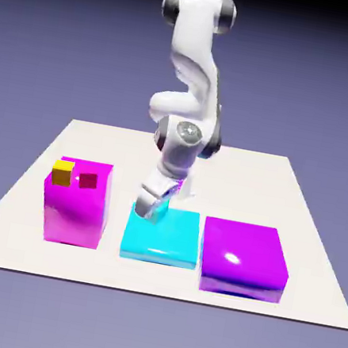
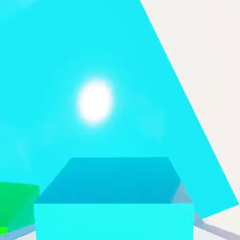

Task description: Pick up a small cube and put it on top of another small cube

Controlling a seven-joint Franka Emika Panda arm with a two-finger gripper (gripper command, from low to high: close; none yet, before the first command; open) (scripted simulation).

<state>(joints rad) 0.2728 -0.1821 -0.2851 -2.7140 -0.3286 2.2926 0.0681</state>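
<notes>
the small teal cube (image 2: 114, 201), close between the gripper (image 1: 148, 209) tips over the flat cyan block (image 1: 163, 236), looks light, rigid, smooth; pinch opposite flat sides. grip state: cannot tell. green cube (image 2: 16, 201) sits beside.

A: Hidden items, exterior view?
B: Gripper (image 1: 150, 208): fingertips merge w/ the flat cyan block (image 1: 163, 236); jaw gap unreadable. Teal cube and green cube: not distinguishable there, covered by the hand or too small.

A: Hand view?
B: Teal cube (image 2: 114, 201): fills the bottom centre, cut by the bottom edge, finger tips show at both sides. Green cube (image 2: 16, 206): only a corner, cut by the left edge. Cyan block (image 2: 93, 70): runs off the top and left. Table (image 2: 206, 61): partial, right side only.
</notes>
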